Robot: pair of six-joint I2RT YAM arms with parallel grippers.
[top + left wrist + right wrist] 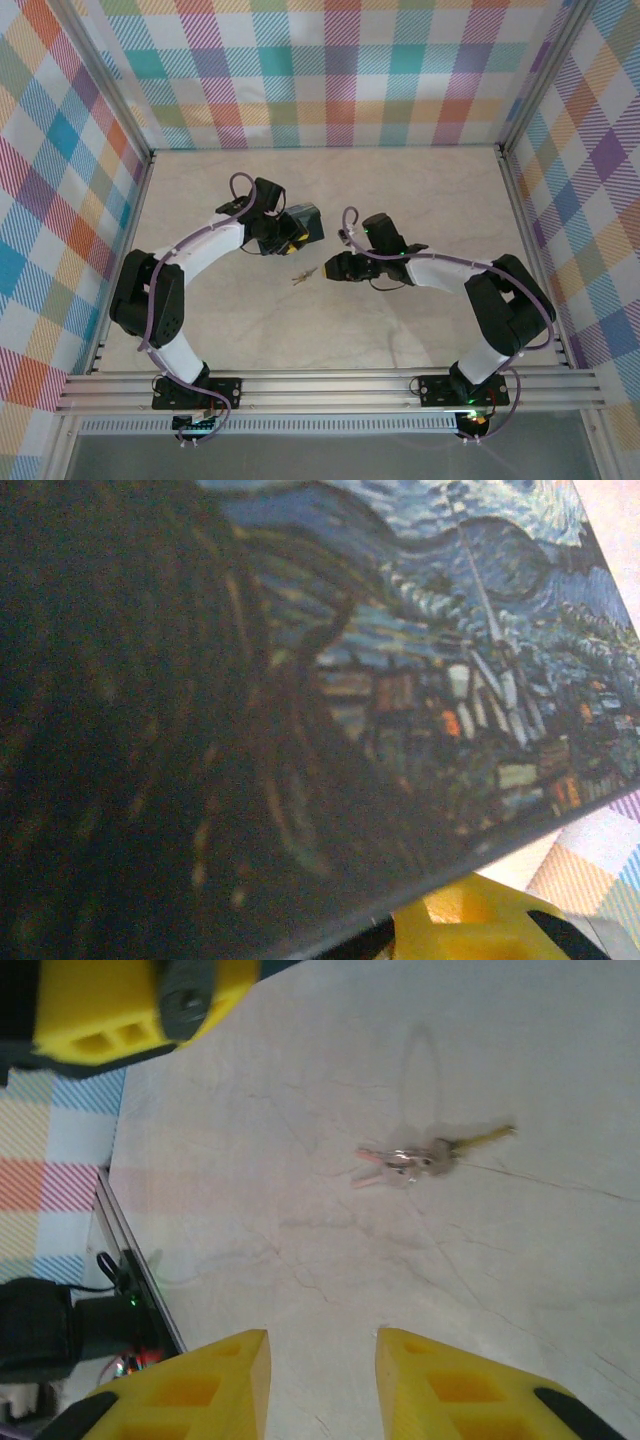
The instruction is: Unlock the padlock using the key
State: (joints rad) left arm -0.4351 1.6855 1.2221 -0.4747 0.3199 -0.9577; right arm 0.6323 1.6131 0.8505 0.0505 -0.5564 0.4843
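**Operator:** Report key position.

**Arm:** The key [410, 1157] lies flat on the counter [500, 1290], bunched on a small ring, upper right of centre in the right wrist view. In the top view the key [303, 275] sits at mid-frame, between my two pincers.

**Operator:** Right pincer status.

**Arm:** My right pincer [322, 1365] is released. Its two yellow fingers [190, 1395] stand apart at the bottom edge of the frame, with bare counter between them. It is near the key, not touching it.

**Operator:** Left pincer status.

**Arm:** My left pincer [290, 240] is clenched on the painted box [305, 222], just upper left of the key in the top view. In the left wrist view the box's painted face crosses the frame, with one yellow finger at the bottom edge.

**Operator:** Padlock position.

**Arm:** I cannot make the padlock out.
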